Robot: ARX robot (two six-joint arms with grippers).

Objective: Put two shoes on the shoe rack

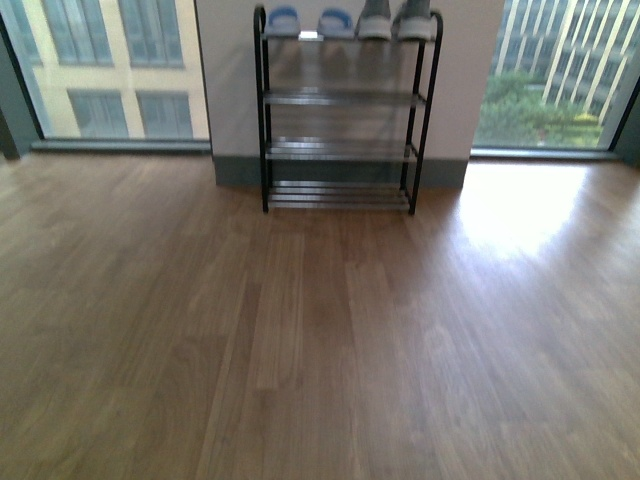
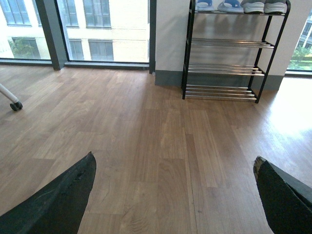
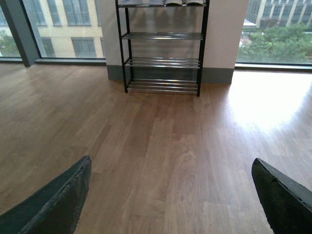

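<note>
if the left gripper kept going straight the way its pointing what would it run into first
Probably the bare wooden floor: the left gripper, jaws open and empty, points down and forward over it, and nothing lies in between. The shoe rack stands far beyond against the wall. Depth is hard to judge.

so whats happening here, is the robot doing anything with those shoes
Nothing is being handled right now. Both pairs, the blue slides and the grey sneakers, sit side by side on the top tier of the shoe rack; its lower shelves are bare. The left end effector and right end effector are open and empty, well back from the rack over the wooden floor.
</note>
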